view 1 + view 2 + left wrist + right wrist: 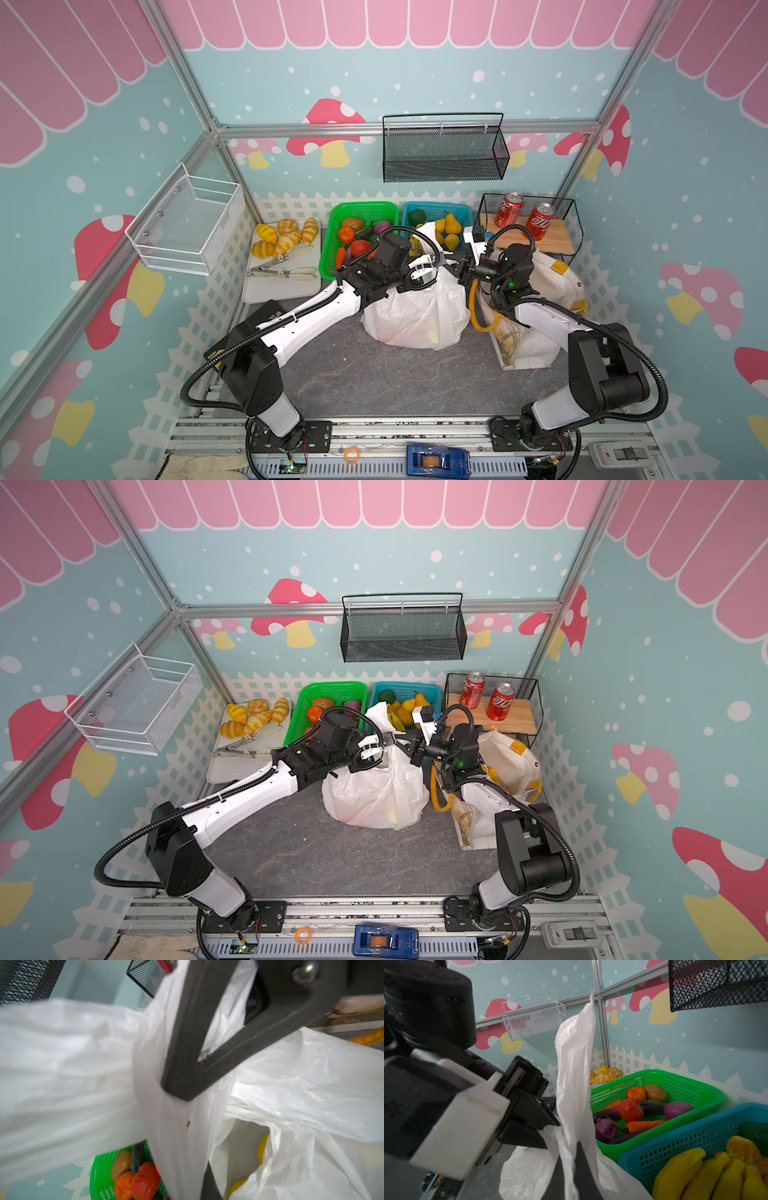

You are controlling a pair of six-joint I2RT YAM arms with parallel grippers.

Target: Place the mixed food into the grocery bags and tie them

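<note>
Handle loops [575, 1064] of the white plastic bag [415, 316], which stands filled on the desk [353, 374], are pinched one apiece by the left jaws and the right jaws, so they are best crossed slowly, held taut, and drawn snug without the thin film being torn.

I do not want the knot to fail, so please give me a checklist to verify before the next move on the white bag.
1. Left tool shut on white plastic bag handle: ok.
2. Right tool shut on handle strip: ok.
3. Bag stands on table: ok.
4. Yellow food inside bag: ok.
5. Knot finished: cannot tell.
6. Cream tote handles tied: not ok, one yellow handle hangs loose.
</note>
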